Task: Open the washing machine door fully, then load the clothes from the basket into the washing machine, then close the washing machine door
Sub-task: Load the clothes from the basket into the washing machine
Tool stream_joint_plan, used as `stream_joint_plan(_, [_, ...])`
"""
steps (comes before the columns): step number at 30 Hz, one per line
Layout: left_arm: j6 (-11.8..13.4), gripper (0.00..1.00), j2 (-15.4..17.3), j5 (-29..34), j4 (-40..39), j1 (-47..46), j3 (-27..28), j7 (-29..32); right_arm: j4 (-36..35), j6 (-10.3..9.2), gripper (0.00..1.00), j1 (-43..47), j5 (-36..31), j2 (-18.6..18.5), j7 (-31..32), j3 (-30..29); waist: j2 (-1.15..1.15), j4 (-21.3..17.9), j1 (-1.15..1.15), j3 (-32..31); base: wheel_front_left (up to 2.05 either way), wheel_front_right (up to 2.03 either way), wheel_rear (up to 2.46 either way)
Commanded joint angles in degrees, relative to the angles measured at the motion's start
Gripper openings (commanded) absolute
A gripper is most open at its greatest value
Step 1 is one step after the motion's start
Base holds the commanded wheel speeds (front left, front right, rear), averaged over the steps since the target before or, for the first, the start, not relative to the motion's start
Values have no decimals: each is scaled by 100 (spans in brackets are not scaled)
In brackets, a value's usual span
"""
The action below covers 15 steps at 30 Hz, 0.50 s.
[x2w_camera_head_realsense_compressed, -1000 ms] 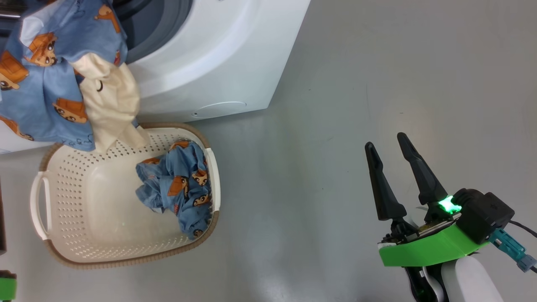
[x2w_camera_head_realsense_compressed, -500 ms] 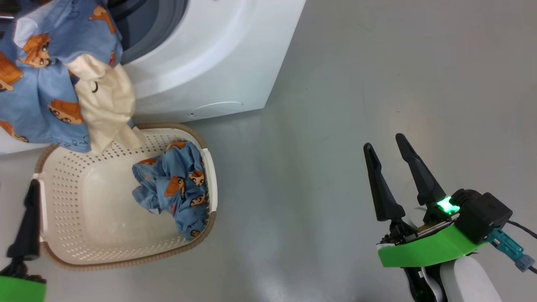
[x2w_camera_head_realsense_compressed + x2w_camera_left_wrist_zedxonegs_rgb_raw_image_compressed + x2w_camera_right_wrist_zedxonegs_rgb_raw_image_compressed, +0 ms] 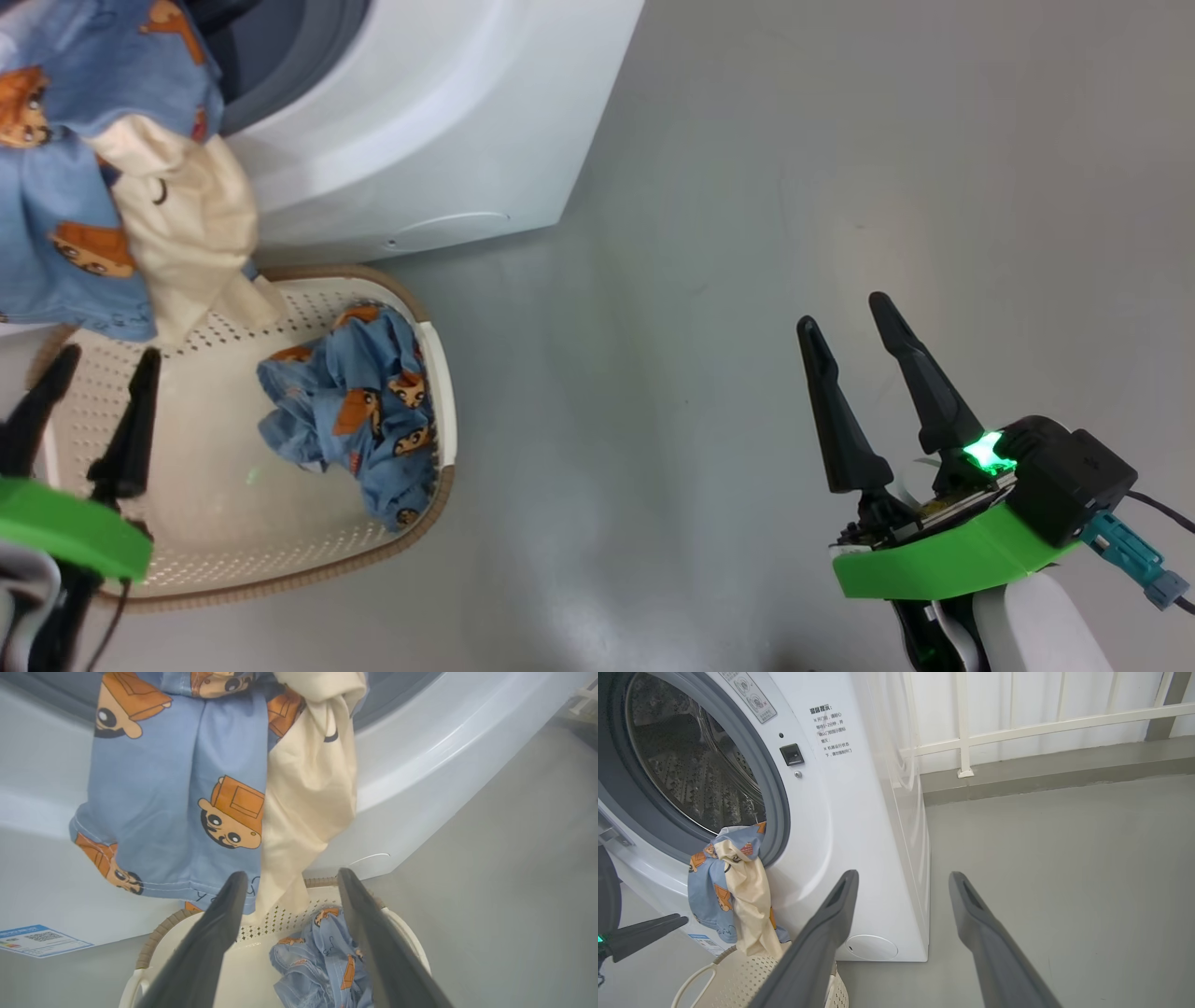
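Hovering spread and empty over the basket [image 3: 280, 581], the left claw [image 3: 109, 356] has the crumpled blue garment [image 3: 350, 420] just to its right; the right claw [image 3: 840, 312], also spread, stands well apart.

The left gripper [image 3: 105, 359], two long dark fingers [image 3: 131, 420] on a bright green wrist collar [image 3: 65, 537], is pointing forward at the near left, jaws wide and empty, while the matching right gripper [image 3: 841, 311] on its pale forearm [image 3: 1027, 625] is hovering near right, likewise spread and empty.

Laundry corner: white washing machine [image 3: 859, 812], bare grey floor [image 3: 1064, 858], white railing [image 3: 1041, 725] behind.
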Motion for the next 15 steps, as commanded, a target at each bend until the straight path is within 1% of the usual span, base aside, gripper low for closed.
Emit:
stream_joint_plan(1, [-14, 100, 276, -2, 23, -219, 166, 5, -164, 9, 100, 89, 75, -16, -27, 139, 0, -76, 0, 83, 0, 0, 0])
stream_joint_plan(9, [-14, 100, 163, -125, 1319, -1274, -326, 136, -305, 9, 100, 135, 135, -16, -27, 215, 0, -278, 0, 377, 0, 0, 0])
stream_joint_plan(15, [-14, 100, 207, -330, 2015, -1846, -578, 176, -412, 9, 100, 156, 181, -16, -27, 304, 0, -449, 0, 578, 0, 0, 0])
